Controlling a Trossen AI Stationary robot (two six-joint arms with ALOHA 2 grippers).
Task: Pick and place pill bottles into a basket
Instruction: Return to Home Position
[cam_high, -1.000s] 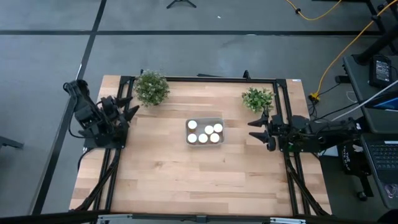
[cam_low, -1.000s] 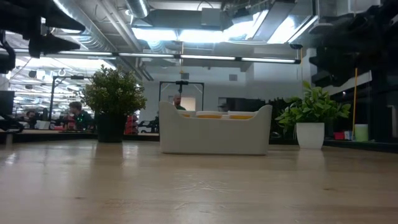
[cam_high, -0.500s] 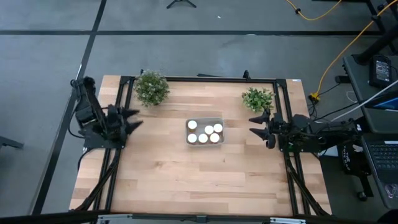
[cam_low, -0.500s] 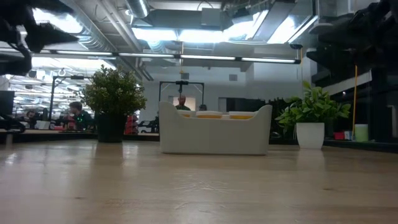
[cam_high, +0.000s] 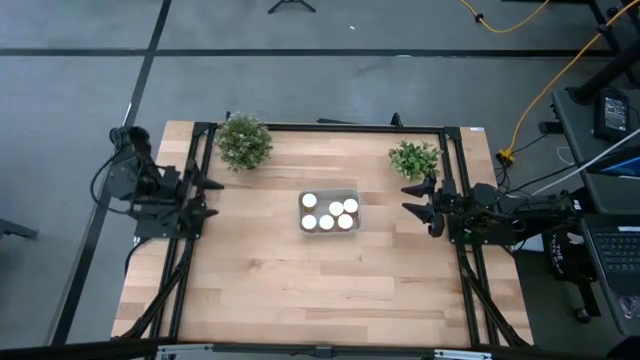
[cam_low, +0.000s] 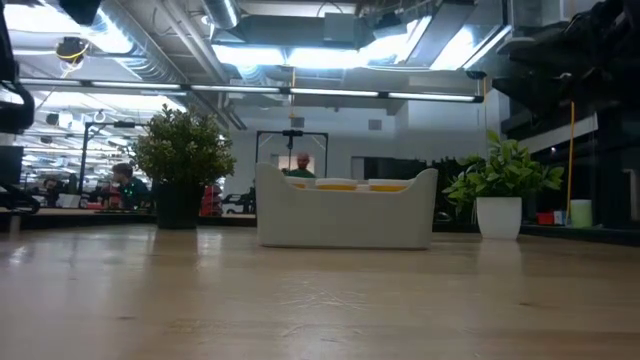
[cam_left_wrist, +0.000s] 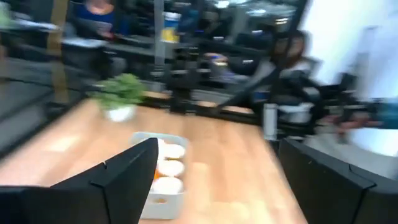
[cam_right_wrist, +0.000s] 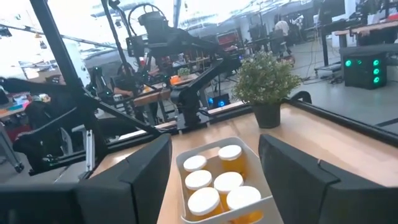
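**High view.** Showing the basket (cam_high: 330, 195) just right of centre, holding all six pill bottles (cam_high: 326, 222), white caps up. Showing the left gripper (cam_high: 208, 198) at mid-left and the right gripper (cam_high: 407, 198) at mid-right, both well apart from the basket, fingers spread, carrying nothing.

**Low view.** Showing the basket at centre, orange bottle shoulders peeking over its dipped rim. Flanking it: the plant in the dark pot (cam_low: 183, 160) at left and the plant in the white pot (cam_low: 500, 180) at right (arms appearing only as dark shapes at the upper corners).

**Left wrist view.** Looking past two parted fingers toward the basket ahead, partly hidden behind one finger.

**Right wrist view.** Looking between parted fingers at the basket ahead, bottles standing upright and packed close.

**Hazards.** Judging placement as complete, with only parking remaining. Risking a clipped leaf or a tipped pot during folding home, given the short gap to each plant in the high view. Risking a shoved basket only through a sweep back across centre.
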